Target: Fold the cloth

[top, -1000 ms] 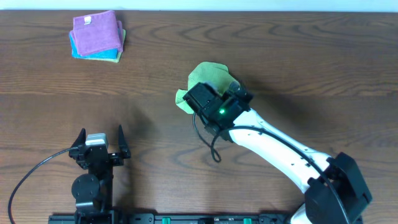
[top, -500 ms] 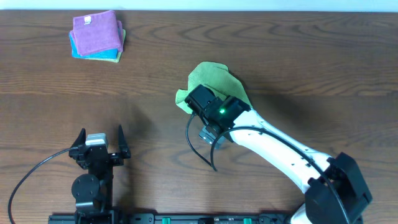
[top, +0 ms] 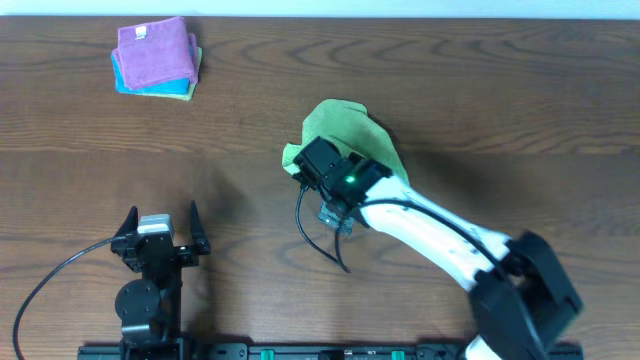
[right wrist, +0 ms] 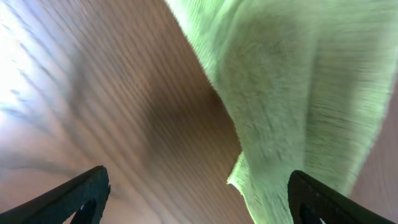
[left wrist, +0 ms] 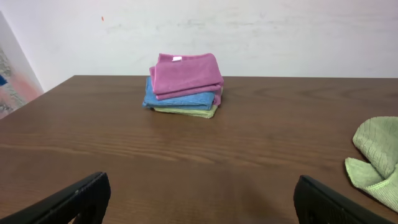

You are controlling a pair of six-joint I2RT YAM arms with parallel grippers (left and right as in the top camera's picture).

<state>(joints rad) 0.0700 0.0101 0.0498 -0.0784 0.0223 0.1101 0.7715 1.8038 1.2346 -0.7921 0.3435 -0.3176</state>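
The lime-green cloth (top: pixel 340 128) lies crumpled on the wooden table near the middle, partly under my right arm. It fills the right side of the right wrist view (right wrist: pixel 292 93) and shows at the right edge of the left wrist view (left wrist: pixel 378 158). My right gripper (top: pixel 310 172) is open over the cloth's near-left edge, one finger over the cloth and one over bare table (right wrist: pixel 196 199). My left gripper (top: pixel 160 235) is open and empty at the front left, far from the cloth; its fingertips show in its own view (left wrist: pixel 199 199). A white tag shows on the purple cloth.
A stack of folded cloths, purple on top (top: pixel 155 50) over blue and green ones (top: pixel 160 88), sits at the back left, also shown in the left wrist view (left wrist: pixel 185 74). A black cable (top: pixel 325 240) loops off my right arm.
My right gripper has shifted slightly left and toward the near edge of the cloth, uncovering more green. The cable has swung down. The left arm has not moved.
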